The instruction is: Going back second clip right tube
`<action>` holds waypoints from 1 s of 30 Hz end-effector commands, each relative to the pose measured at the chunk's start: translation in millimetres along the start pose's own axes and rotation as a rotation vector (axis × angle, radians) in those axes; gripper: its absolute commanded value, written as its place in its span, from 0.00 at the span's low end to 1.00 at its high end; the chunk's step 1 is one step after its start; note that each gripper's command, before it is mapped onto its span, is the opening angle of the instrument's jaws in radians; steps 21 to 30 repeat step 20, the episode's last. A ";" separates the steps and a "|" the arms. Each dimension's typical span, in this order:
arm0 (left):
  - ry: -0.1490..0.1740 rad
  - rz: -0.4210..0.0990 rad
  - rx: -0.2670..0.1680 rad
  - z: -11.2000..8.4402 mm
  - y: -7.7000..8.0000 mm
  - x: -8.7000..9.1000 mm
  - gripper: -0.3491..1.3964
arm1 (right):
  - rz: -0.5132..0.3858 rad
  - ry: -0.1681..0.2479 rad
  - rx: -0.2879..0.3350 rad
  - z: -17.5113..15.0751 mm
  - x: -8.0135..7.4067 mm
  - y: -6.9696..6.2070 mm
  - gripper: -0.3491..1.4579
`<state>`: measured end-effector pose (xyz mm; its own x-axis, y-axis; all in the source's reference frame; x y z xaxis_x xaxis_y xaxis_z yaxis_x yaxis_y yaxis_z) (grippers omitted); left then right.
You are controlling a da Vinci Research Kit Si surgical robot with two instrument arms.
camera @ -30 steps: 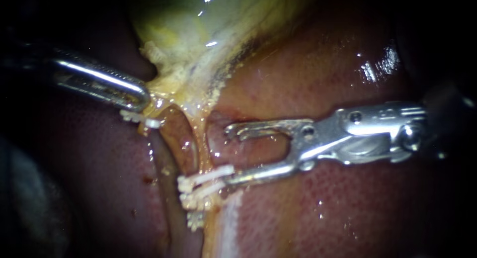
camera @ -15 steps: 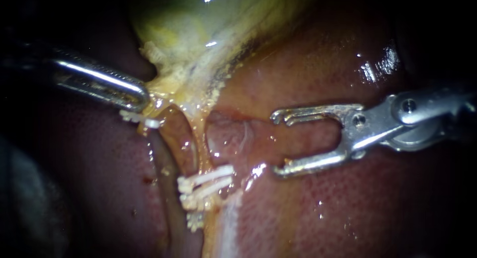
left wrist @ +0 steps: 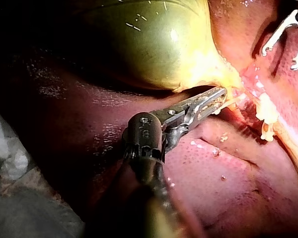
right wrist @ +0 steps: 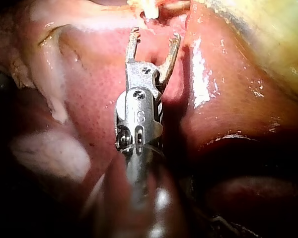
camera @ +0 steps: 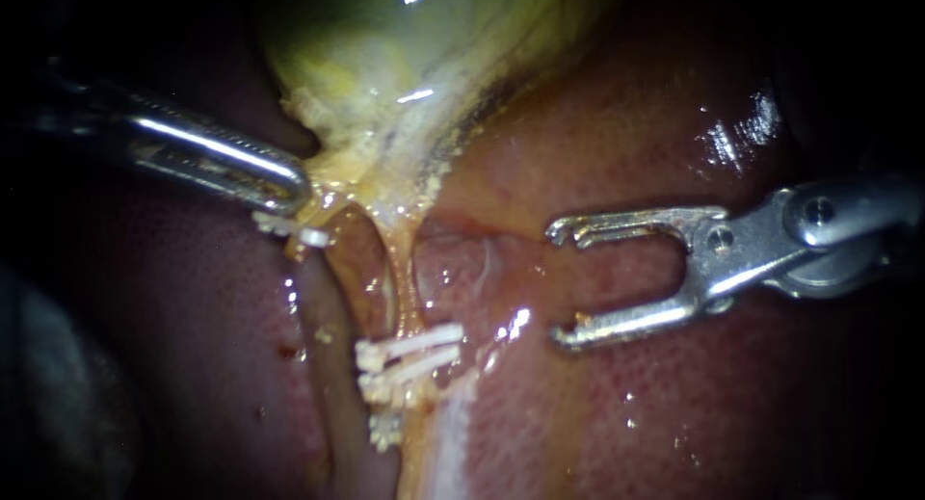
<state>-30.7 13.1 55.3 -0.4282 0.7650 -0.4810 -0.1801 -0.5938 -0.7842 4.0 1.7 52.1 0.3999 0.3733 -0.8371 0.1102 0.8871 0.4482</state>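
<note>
Now right instrument (camera: pixel 557 286) backed clear of clips (camera: pixel 409 355) on right tube (camera: pixel 398 278), spread wide, empty; left instrument (camera: pixel 294 194) clamped on gallbladder (camera: pixel 385 57); retreat nearly done.

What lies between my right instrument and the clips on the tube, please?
Only bare, glistening liver separates the right instrument from the clips, in the endoscope view.

- We see the right tube (camera: pixel 397 278) as a thin, wet, yellowish strand, upright, well beyond the tips of our right instrument's (camera: pixel 557 286) open, empty jaws.
- Two white clips (camera: pixel 409 351) lie across it side by side, near the lower jaw's tip, apart from it.
</note>
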 end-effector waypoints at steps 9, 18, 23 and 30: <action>-0.009 0.008 -0.010 2.7 -1.0 -1.0 0.00 | 0.001 0.001 -0.001 -0.3 0.0 -0.1 0.47; -0.010 0.015 -0.013 2.6 -1.6 -1.0 0.00 | 0.005 -0.001 -0.003 -0.6 0.5 0.0 0.47; -0.010 0.015 -0.013 2.5 -1.6 -1.0 0.00 | 0.007 -0.001 -0.003 -0.8 0.7 0.2 0.47; -0.010 0.015 -0.013 2.5 -1.6 -1.0 0.00 | 0.007 -0.001 -0.003 -0.8 0.7 0.2 0.47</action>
